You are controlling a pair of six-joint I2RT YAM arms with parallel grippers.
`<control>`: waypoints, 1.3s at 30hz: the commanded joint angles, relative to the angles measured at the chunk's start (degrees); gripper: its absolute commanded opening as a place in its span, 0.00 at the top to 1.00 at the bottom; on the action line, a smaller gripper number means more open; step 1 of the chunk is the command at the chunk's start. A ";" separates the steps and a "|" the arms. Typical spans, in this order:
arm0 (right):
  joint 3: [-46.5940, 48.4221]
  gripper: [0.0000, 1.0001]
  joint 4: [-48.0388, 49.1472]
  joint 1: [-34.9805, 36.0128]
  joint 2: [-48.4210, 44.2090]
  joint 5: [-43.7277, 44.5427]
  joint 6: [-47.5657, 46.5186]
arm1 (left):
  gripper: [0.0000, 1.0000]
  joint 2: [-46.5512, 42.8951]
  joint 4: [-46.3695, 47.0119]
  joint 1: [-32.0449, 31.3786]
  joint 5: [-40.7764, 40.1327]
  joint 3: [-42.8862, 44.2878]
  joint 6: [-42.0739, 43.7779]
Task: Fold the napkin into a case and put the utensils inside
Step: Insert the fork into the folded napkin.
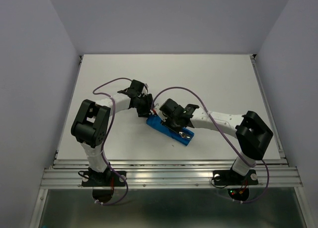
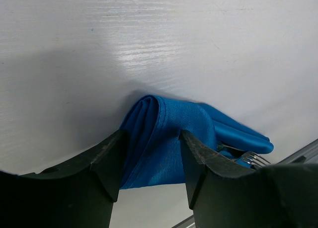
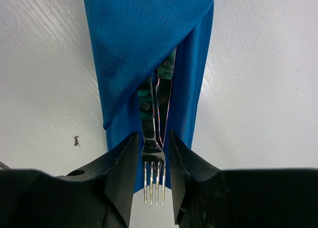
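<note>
The napkin is folded into a narrow bright blue case (image 1: 160, 123) lying slantwise between the arms. Inside its open pocket (image 3: 144, 44) lie the utensils: a fork (image 3: 153, 161) with a teal-green handle, its tines sticking out past the cloth, and a slim grey metal piece (image 3: 166, 74) beside it. My right gripper (image 3: 153, 134) is open, its fingers on either side of the fork's neck with small gaps. My left gripper (image 2: 151, 134) is open over the case's far folded end (image 2: 169, 123), one finger on each side of the cloth. The fork's tines (image 2: 256, 160) show at the right.
The white table (image 1: 213, 79) stretches behind and to both sides of the case. A metal rail (image 1: 169, 176) runs along the near edge by the arm bases. A small dark speck (image 3: 76, 140) lies on the table in front of the case.
</note>
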 commanded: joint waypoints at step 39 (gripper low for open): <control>-0.58 0.95 5.70 1.02 3.78 -1.41 1.76 | 0.43 -6.67 -4.12 2.45 -4.23 -2.49 3.01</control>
